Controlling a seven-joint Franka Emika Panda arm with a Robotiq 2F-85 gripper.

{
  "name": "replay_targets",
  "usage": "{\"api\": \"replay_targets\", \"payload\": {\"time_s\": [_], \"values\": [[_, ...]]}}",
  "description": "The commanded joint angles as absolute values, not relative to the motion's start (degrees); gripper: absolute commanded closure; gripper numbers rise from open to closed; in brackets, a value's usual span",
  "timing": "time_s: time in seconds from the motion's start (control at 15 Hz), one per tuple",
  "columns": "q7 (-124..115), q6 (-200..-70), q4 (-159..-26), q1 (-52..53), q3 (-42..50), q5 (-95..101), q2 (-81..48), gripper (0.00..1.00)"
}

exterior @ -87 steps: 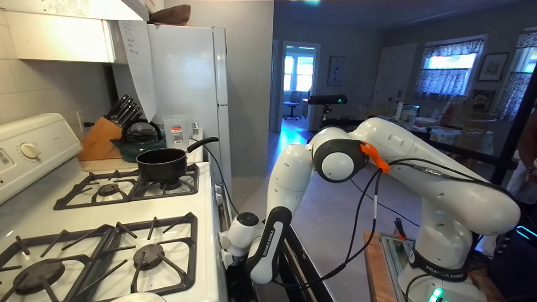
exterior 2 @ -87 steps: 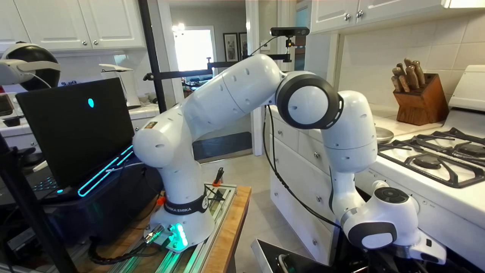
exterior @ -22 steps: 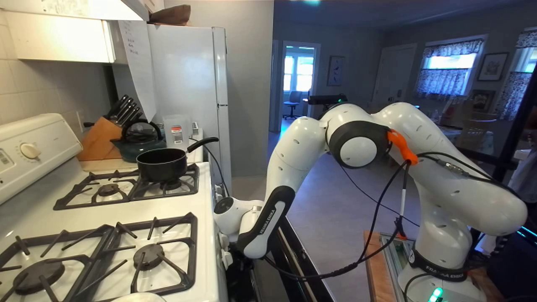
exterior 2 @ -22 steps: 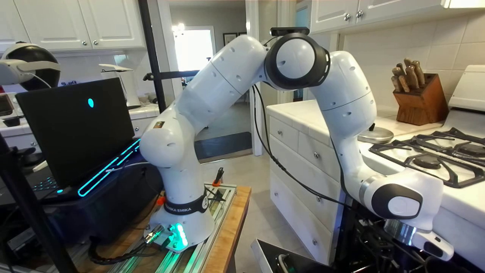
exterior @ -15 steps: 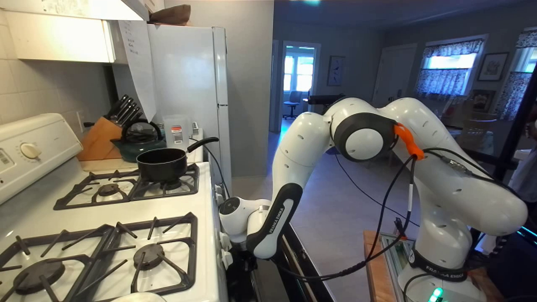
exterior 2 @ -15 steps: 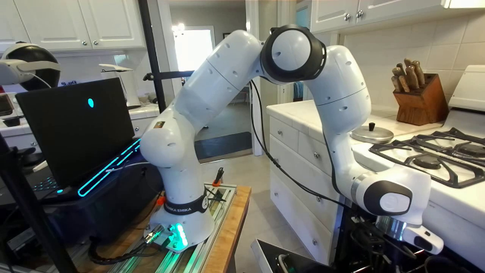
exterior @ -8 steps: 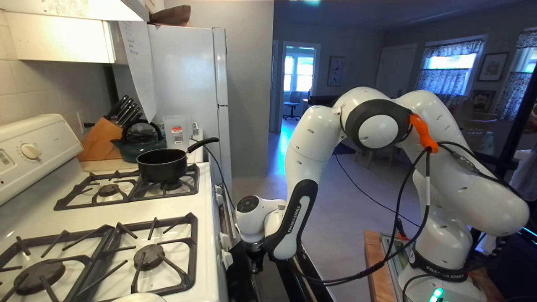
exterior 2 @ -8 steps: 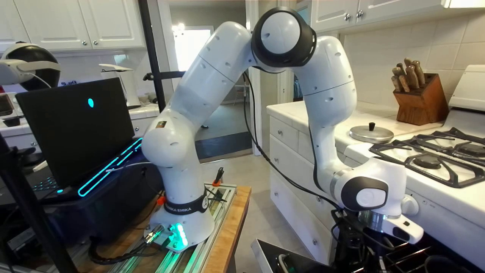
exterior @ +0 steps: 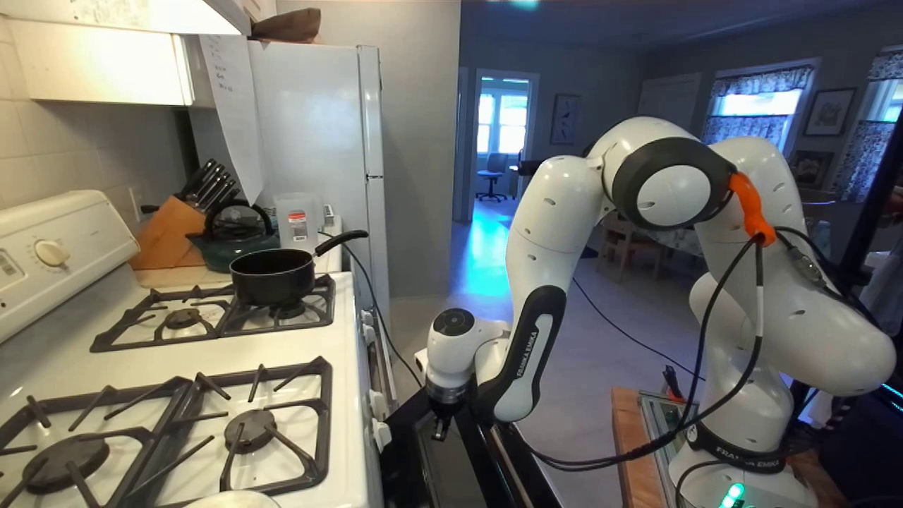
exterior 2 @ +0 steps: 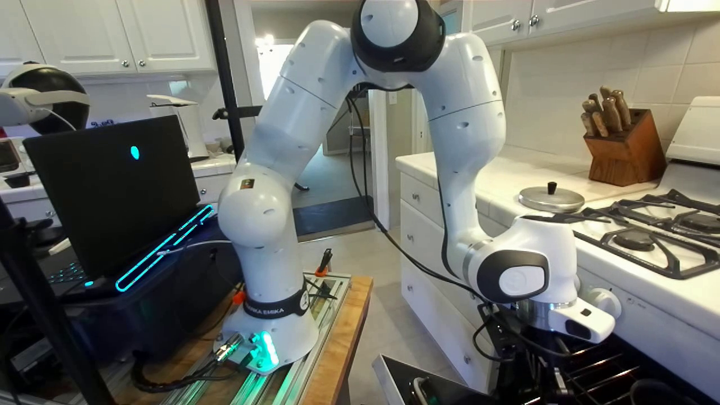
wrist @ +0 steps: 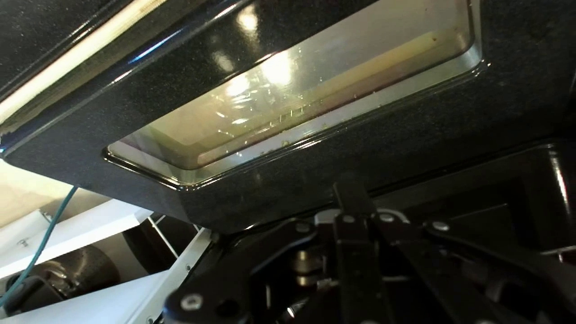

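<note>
Scrape risk across oven door (wrist: 279, 171), centre of wrist view, from too low a sweep — end effector (wrist: 355, 198), lower centre, seemingly empty and pressed together.

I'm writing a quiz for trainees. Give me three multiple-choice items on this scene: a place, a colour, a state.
1. Where is the black saucepan?
A) floor B) stove C) refrigerator
2. What colour is the knob on the silvery lid?
A) black B) red C) white
3. How does the oven door near the gripper stand?
A) shut B) taken off C) lowered open

1 B: an exterior view shows it standing there. 2 A: it shows dark in an exterior view. 3 C: oven racks show uncovered in an exterior view.
</note>
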State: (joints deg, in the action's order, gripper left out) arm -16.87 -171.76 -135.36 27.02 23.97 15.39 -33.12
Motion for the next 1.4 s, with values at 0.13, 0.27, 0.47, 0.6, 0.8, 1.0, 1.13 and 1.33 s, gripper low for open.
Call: {"api": "replay_targets", "payload": {"time_s": [0.13, 0.27, 0.47, 0.6, 0.8, 1.0, 1.13, 1.33], "values": [[-16.34, -175.74, -141.32, 29.42, 25.79, 15.23, -26.71, 1.00], [-16.05, -176.42, -142.37, 30.10, 26.23, 15.14, -25.07, 1.00], [-15.76, -176.89, -143.72, 31.13, 27.27, 15.45, -22.46, 1.00], [-15.27, -176.40, -144.68, 31.00, 27.16, 15.77, -20.34, 1.00], [-14.68, -175.10, -146.04, 29.91, 26.03, 15.91, -17.17, 1.00], [-14.49, -174.49, -147.04, 30.03, 26.24, 15.91, -15.01, 0.74], [-14.44, -174.10, -147.52, 29.87, 26.06, 15.70, -13.72, 0.67], [-14.18, -174.20, -147.97, 29.77, 25.84, 15.67, -12.23, 0.47]]}}
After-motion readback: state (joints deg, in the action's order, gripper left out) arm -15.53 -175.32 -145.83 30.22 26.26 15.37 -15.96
